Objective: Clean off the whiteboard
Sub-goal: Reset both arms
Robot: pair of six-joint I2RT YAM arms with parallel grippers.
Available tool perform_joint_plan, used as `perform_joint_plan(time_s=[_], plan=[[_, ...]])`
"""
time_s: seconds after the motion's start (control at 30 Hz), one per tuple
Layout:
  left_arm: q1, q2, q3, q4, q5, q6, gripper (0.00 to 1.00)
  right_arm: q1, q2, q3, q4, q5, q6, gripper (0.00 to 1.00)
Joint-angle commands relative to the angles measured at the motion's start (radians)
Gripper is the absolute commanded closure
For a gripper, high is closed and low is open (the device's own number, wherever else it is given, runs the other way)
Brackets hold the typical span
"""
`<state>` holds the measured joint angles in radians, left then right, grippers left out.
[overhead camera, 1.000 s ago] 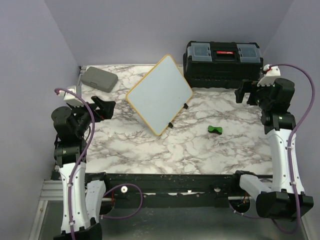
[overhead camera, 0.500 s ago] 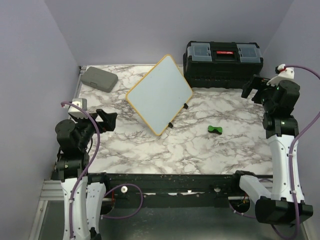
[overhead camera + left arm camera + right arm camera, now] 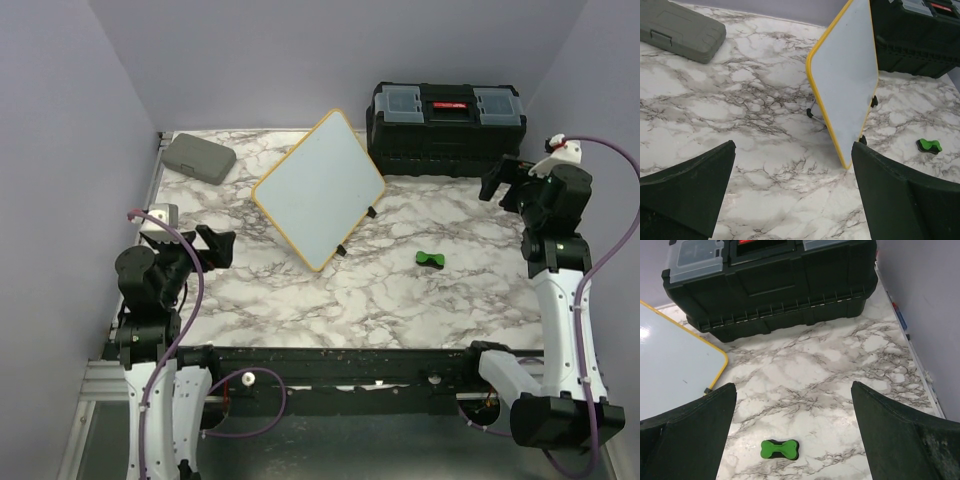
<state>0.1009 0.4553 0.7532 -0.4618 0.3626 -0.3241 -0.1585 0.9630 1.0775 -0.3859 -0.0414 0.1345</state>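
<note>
The whiteboard point(image 3: 318, 190), white with a thin yellow-wood frame and small black feet, stands tilted on one corner mid-table; its face looks blank. It also shows in the left wrist view point(image 3: 847, 80) and at the left edge of the right wrist view point(image 3: 670, 370). A small green bone-shaped eraser point(image 3: 431, 260) lies on the marble to the board's right, also in the right wrist view point(image 3: 780, 449) and the left wrist view point(image 3: 929, 146). My left gripper point(image 3: 222, 245) is open and empty, left of the board. My right gripper point(image 3: 497, 180) is open and empty, raised at the far right.
A black toolbox point(image 3: 446, 124) with a red latch stands at the back right. A grey rounded case point(image 3: 199, 157) lies at the back left. The marble table point(image 3: 330, 300) ends at a black rail in front; purple walls close in on both sides.
My left arm has come lower and slightly nearer the front, away from the board. My right arm has shifted slightly right and up. Board and eraser have not moved.
</note>
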Motion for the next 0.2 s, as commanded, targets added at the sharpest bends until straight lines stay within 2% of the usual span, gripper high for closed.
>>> perform_joint_plan(time_s=[0.0, 0.17], plan=[[-0.010, -0.003, -0.010, 0.005, -0.042, 0.022, 0.01, 0.002, -0.005, -0.021, 0.041, 0.015, 0.019, 0.00], [-0.011, -0.015, -0.020, -0.001, -0.048, 0.026, 0.01, 0.002, -0.003, -0.033, 0.059, -0.007, 0.026, 0.00]])
